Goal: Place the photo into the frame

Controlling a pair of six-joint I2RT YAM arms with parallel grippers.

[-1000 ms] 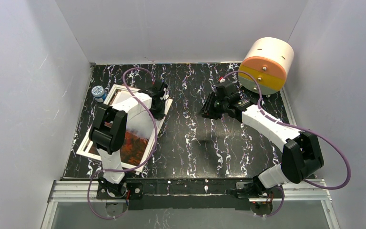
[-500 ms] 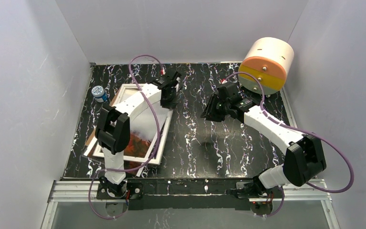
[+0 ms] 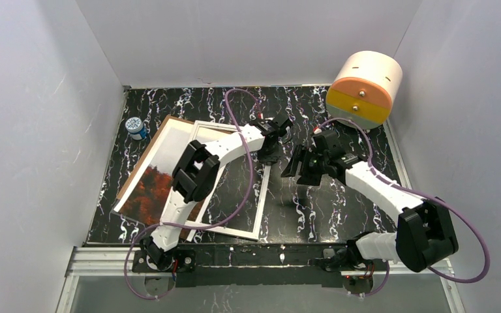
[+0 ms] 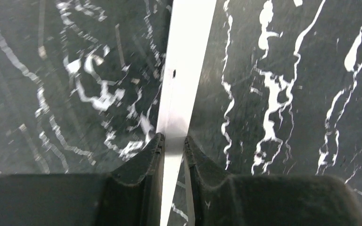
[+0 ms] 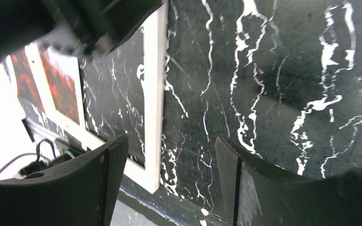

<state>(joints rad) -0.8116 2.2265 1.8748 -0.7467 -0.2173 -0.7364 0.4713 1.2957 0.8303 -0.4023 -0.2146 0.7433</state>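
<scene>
Left pincer [image 4: 172, 141] clamped on frame's [image 4: 188, 47] white rim, far right corner. Frame flat on counter [image 3: 339, 215], long axis near-to-far. Photo [image 3: 151, 190] lies left of it, nearer the left arm. Right pincer [image 3: 302, 171] apart, empty, just right of frame.

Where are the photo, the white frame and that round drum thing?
photo [image 3: 147, 192]: overhead view, on its red forest area.
frame [image 3: 265, 195]: overhead view, on its right-hand white rim.
drum [image 3: 364, 88]: overhead view, on its orange front face.
</scene>
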